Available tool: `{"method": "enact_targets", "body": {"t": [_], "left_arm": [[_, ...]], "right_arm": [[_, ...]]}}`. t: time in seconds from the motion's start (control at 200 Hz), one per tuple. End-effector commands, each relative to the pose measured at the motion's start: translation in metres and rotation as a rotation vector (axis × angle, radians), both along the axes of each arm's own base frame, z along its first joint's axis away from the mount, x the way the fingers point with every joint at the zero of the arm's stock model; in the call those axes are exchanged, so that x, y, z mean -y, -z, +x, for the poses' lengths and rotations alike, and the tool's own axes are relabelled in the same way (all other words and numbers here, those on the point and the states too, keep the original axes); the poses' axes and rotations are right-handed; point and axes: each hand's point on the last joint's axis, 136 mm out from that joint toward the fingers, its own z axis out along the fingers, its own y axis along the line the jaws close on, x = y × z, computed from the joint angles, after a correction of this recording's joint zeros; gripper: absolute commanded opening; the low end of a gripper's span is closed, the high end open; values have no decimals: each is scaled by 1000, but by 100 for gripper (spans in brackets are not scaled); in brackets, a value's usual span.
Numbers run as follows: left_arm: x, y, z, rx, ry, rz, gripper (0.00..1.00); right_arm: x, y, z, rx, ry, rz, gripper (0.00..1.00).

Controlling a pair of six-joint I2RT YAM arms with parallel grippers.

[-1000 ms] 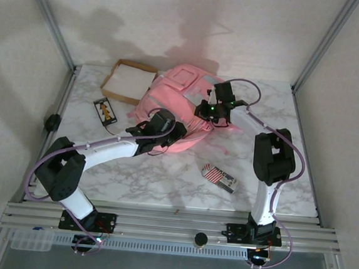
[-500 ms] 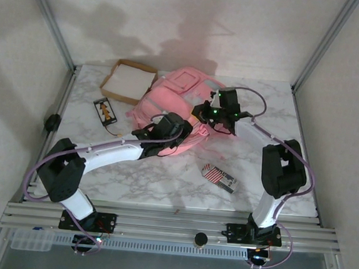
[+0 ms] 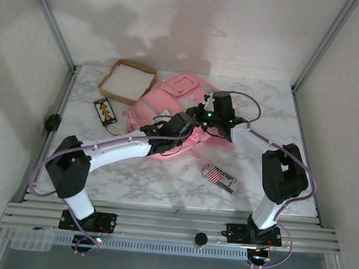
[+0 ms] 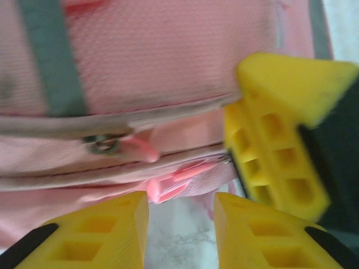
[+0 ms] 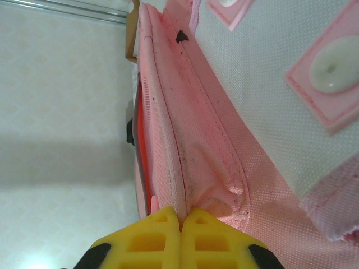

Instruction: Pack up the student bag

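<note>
The student bag [image 3: 160, 101] is a large pink backpack lying at the back middle of the table. My right gripper [image 3: 204, 123] is at its right side, shut on a pinched fold of the bag's pink edge [image 5: 193, 185]; in the right wrist view the gripper [image 5: 180, 224] has fabric squeezed between both yellow pads. My left gripper [image 3: 189, 135] is at the bag's near edge, close to the right one. In the left wrist view the gripper [image 4: 180, 230] stands open over bare marble, just below a pink zip pull [image 4: 174, 182] and a metal slider [image 4: 104, 144]. A yellow finger of the right gripper [image 4: 275, 145] shows beside it.
A shallow cardboard box [image 3: 132, 82] with a white inside sits at the back left. A small dark card-like item [image 3: 106, 111] lies in front of it. A red-and-white striped packet [image 3: 218, 177] lies on the marble to the near right of the bag.
The right gripper has moved left and pulled the bag's edge with it. The left arm has reached further right along the bag's near edge, and its jaws have narrowed a little.
</note>
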Motion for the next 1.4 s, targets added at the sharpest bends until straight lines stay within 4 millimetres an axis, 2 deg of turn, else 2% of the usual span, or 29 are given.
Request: {"method": "enact_targets", "body": {"t": [0.0, 0.085, 0.165, 0.315, 0.521, 0.636, 0.776, 1.021, 1.107, 1.157, 1.397], "left_arm": [[-17, 9, 2, -34, -89, 78, 33], [-19, 14, 0, -53, -113, 68, 30], [-24, 12, -1, -44, -132, 82, 30], [-33, 20, -5, -65, -160, 108, 30], [-38, 23, 6, -56, -194, 160, 30], [-32, 27, 14, -59, -188, 159, 30], [-44, 28, 17, -48, -246, 182, 25], [-49, 27, 24, -38, -264, 186, 12], [-50, 28, 20, -46, -251, 187, 7], [-52, 30, 16, -54, -242, 183, 0], [-63, 31, -12, -74, -188, 154, 0]], "right_arm": [[-16, -50, -12, 120, -76, 115, 0], [-15, -49, -12, 124, -71, 112, 0], [-15, -49, -11, 125, -73, 110, 0], [-15, -47, -12, 124, -69, 110, 0], [-15, -46, -11, 123, -67, 111, 0], [-15, -45, -12, 121, -66, 114, 0], [-13, -43, -14, 121, -65, 112, 0], [-12, -40, -14, 119, -60, 106, 0], [-9, -40, -11, 124, -51, 94, 0], [-6, -39, -8, 121, -42, 89, 0], [16, -42, 9, 139, 11, 70, 0]]}}
